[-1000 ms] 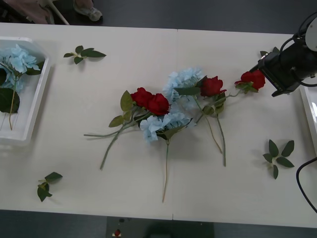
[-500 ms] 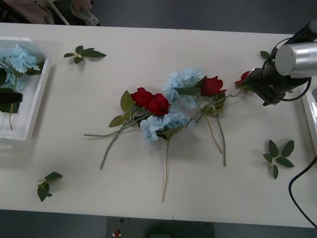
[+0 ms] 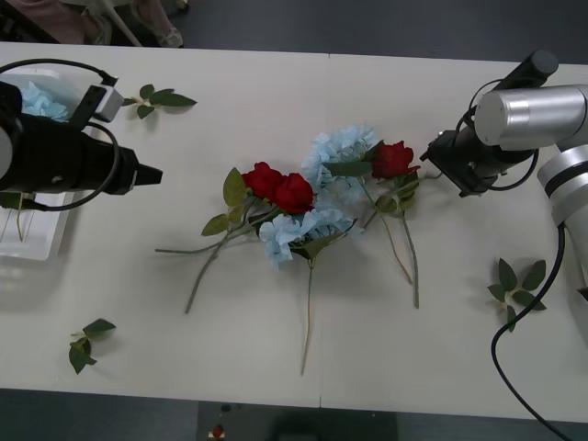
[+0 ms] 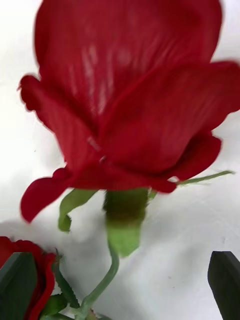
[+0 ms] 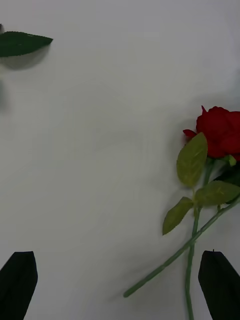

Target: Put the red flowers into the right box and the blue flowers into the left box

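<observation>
Red flowers (image 3: 278,186) heads up-table, stems trailing toward camera, right gripper (image 3: 439,163) perhaps open

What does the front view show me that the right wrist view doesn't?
Front view alone: the table, the pile of blue flowers and red flowers, loose leaf sprigs, the left box with a blue flower inside, and the left gripper reaching from it toward the pile.

Right wrist view alone: a close look at one rose head directly ahead of the open right gripper, not yet gripped.

Both: the neighbouring red rose.
</observation>
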